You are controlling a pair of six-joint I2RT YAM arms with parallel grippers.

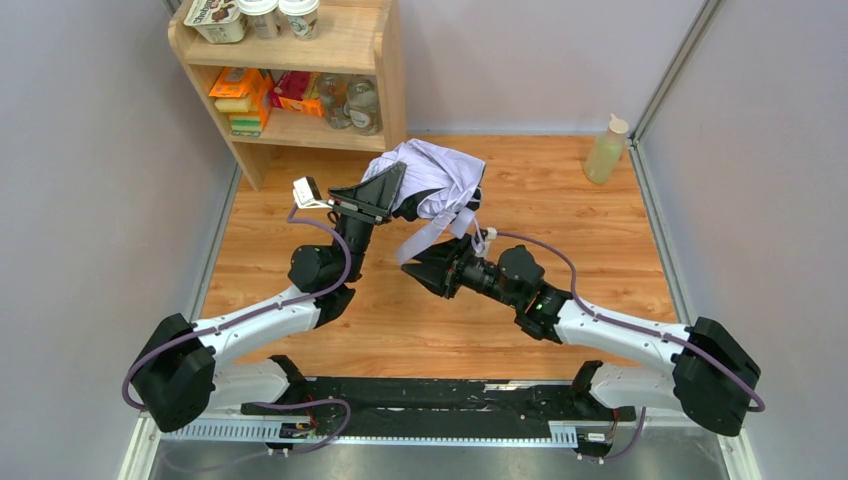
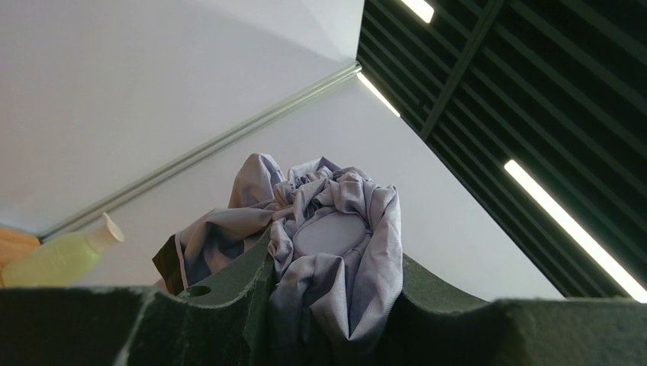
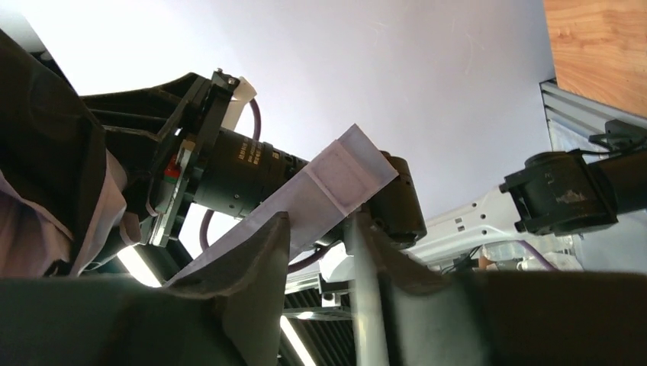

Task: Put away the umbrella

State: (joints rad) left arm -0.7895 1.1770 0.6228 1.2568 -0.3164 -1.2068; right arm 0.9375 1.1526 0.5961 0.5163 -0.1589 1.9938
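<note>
The umbrella (image 1: 440,175) is a crumpled pale lilac bundle held up above the wooden floor. My left gripper (image 1: 398,185) is shut on its fabric; in the left wrist view the umbrella (image 2: 336,236) bulges out between the two dark fingers of the left gripper (image 2: 336,305). A flat lilac strap (image 1: 425,235) hangs down from the bundle toward my right gripper (image 1: 418,265). In the right wrist view the strap (image 3: 336,179) lies across the fingertips of the right gripper (image 3: 320,236), whose jaws stand narrowly apart with a gap showing between them.
A wooden shelf (image 1: 390,70) with jars, cups and packets stands at the back left. A bottle of pale green liquid (image 1: 605,150) stands at the back right by the wall, and shows as the bottle (image 2: 53,259) in the left wrist view. Grey walls close both sides.
</note>
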